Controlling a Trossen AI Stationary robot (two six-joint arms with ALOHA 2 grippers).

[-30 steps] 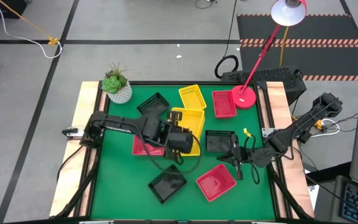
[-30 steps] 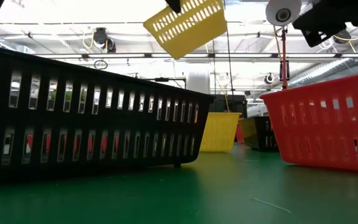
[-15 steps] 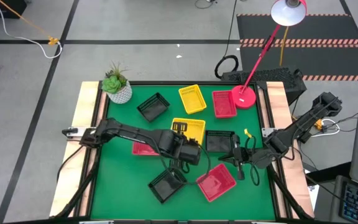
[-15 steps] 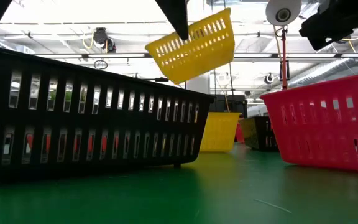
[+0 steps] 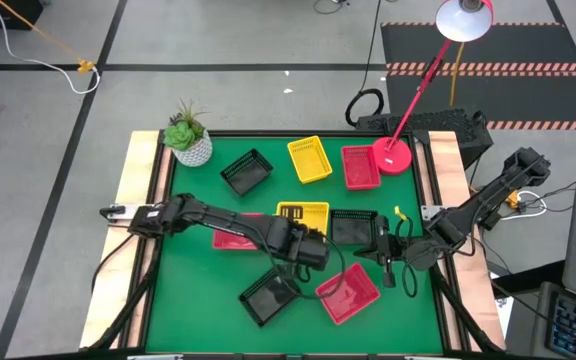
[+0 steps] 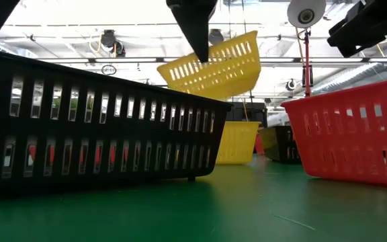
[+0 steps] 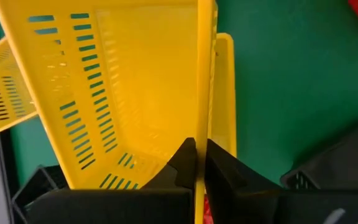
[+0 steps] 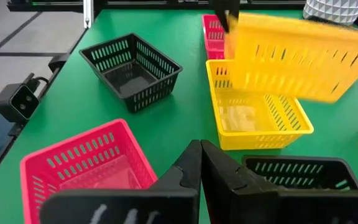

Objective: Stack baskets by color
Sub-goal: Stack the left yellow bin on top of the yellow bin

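My left gripper [image 7: 196, 163], clamped on a yellow mesh plastic basket's [image 7: 129, 87] rim, hovers above its yellow twin [image 8: 260, 121]; next I judge: level, lower, nest. Right gripper [image 8: 199, 163], pinched together, waits at the right.

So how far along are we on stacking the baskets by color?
Early. No finished stack shows. The left gripper is shut on a yellow basket, holding it tilted in the air above a second yellow basket on the table. The third yellow basket sits apart, and the red and black baskets lie scattered singly. The right gripper waits shut and empty.
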